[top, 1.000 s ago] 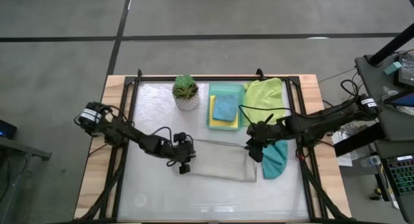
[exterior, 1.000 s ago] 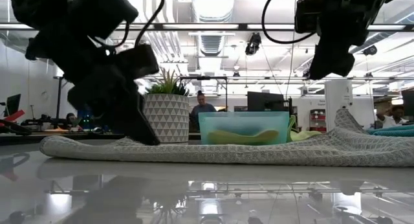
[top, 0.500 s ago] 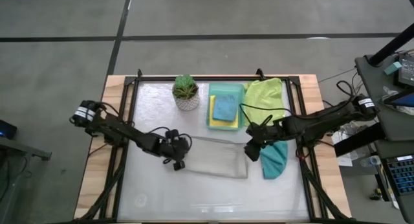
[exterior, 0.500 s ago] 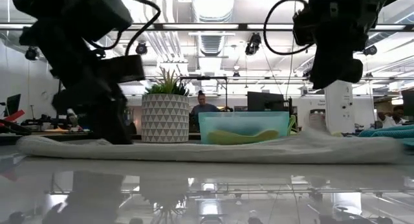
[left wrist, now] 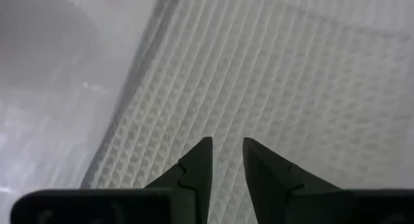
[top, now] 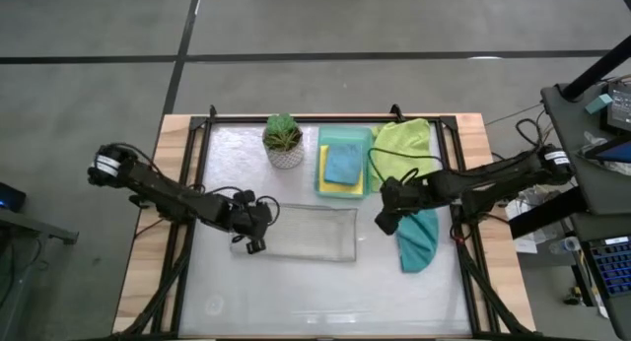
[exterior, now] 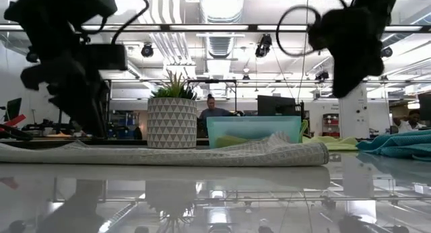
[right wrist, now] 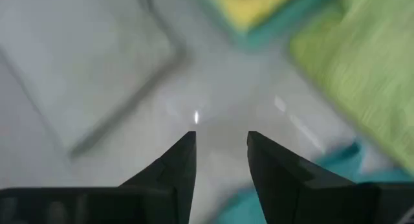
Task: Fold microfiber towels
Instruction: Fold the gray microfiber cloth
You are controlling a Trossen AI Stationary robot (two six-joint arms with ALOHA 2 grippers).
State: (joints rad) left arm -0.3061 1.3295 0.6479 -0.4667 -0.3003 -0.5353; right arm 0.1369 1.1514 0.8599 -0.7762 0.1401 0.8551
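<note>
A pale grey waffle-weave microfiber towel (top: pixel 308 231) lies flat as a long rectangle at the centre of the glossy white worktop (top: pixel 296 302), one end doubled over into a soft rounded fold. At one o'clock from it a light blue towel (top: pixel 343 165) sits folded square on a folded yellow towel (top: pixel 325 178) inside a rigid mint-green rectangular tray (top: pixel 346 137); a crumpled lime green towel (top: pixel 405 144) lies at two o'clock and a bunched teal towel (top: pixel 418 240) at three. The left end effector (top: pixel 250 242) is at the grey towel's nine o'clock edge, fingers narrowly parted, gripping it — the right end effector (top: pixel 384 223), moderately open and empty, hangs between grey and teal.
</note>
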